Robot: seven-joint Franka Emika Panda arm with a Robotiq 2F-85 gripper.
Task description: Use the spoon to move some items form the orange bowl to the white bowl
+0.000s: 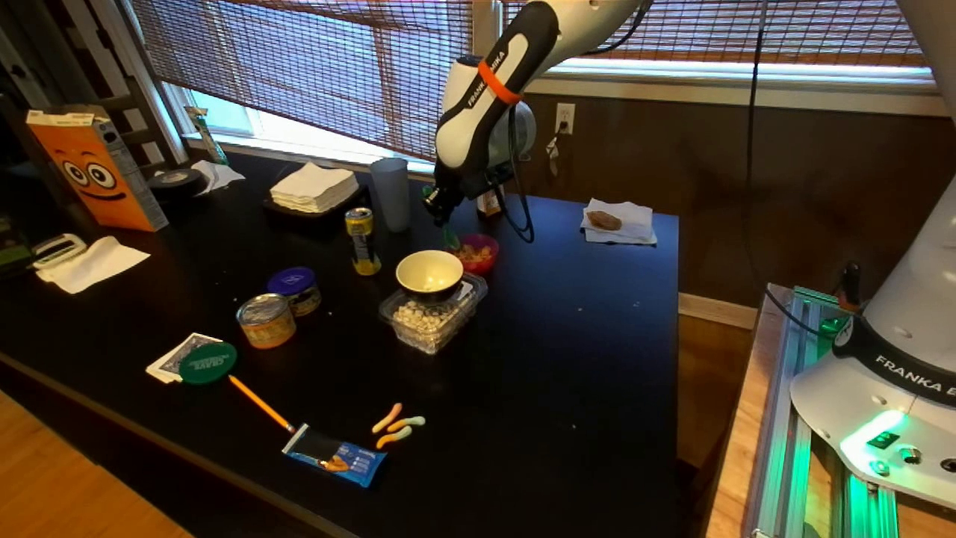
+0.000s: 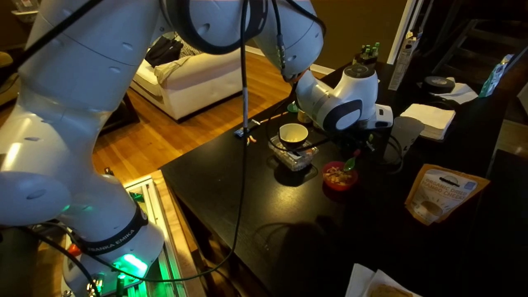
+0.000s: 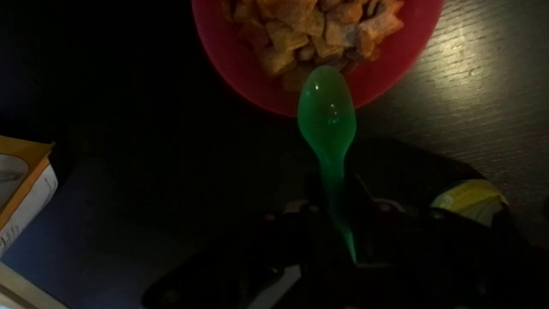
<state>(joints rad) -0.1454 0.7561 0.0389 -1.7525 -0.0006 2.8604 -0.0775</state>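
- Jaws: your gripper is drawn in narrow, holding the handle of the green spoon. The fingers are too dark to show the exact seat of the hold.
- Governing relation: in the wrist view the spoon's long axis runs straight out from the jaws to the orange bowl, which lies directly ahead. The spoon's tip overlaps the near rim, short of most of the food. Contact with that rim cannot be told.
- Load: no piece shows on the spoon. You appear to be at the scooping step; the next move likely calls for reaching forward and down along that axis.
- Destination: the white bowl stands on the clear plastic box, just beside the orange bowl and higher than it. Expect to lift before crossing; a low path could strike the box.
- Edges: in the wrist view a yellow can stands right of the jaws in the picture and a pouch left. A tall cup is near your gripper in both exterior views.
- Room: the table stretches from the orange bowl toward the robot's base; that side is judged roomier.
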